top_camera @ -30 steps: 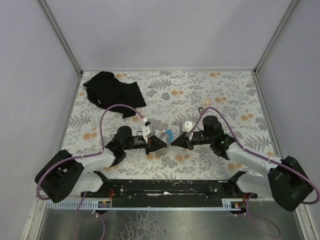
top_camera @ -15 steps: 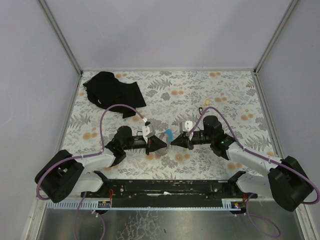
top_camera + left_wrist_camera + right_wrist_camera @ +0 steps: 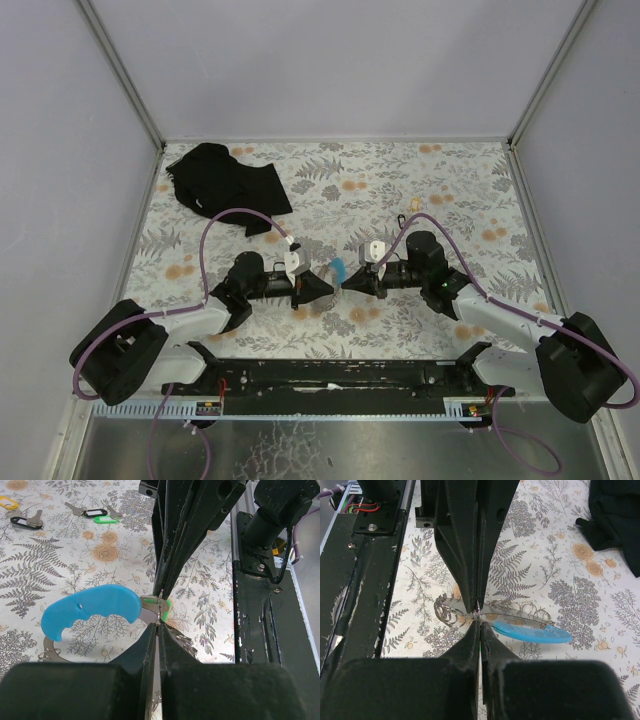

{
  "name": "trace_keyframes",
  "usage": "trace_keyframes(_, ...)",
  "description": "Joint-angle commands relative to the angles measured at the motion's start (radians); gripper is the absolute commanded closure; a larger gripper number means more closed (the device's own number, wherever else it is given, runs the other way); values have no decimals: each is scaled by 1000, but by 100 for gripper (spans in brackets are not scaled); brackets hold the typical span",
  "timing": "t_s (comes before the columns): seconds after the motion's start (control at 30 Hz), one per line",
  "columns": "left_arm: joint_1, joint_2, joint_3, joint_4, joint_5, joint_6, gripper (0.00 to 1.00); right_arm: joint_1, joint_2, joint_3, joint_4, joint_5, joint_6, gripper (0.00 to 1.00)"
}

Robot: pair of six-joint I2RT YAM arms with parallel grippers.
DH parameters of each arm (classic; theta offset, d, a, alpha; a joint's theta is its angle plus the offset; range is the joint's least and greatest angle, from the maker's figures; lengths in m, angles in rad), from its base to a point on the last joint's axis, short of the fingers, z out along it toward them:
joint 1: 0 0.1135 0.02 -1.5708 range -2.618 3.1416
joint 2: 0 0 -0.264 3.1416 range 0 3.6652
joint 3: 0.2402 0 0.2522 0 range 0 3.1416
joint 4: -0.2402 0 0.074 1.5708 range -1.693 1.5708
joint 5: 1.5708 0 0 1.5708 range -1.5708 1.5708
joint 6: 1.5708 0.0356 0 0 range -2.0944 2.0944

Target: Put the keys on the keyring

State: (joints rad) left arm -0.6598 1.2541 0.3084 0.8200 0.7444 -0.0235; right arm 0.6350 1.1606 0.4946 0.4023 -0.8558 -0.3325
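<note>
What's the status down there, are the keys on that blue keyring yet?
Both jaws shut, tips meeting at grey metal end of keyring. Green-tagged key there; other keys loose on table. Black cloth well clear.

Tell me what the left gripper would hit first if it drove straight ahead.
Probably the grey metal end of the keyring, just ahead of the left gripper; right behind it, the right gripper, nose to nose.

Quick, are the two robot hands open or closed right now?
Left gripper: closed, pinching the keyring at its metal end.
Right gripper: closed at the same spot; what it pinches is too small to tell.
</note>
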Motion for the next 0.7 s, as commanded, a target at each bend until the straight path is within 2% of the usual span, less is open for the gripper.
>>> trace_keyframes(0.0, 7, 7, 19, 70, 15, -5, 100, 8, -15, 28, 44, 21, -1, 100)
trace_keyframes(0.67, 8, 4, 20, 62, -5, -6, 100, 9, -30, 26, 15, -26, -10, 100)
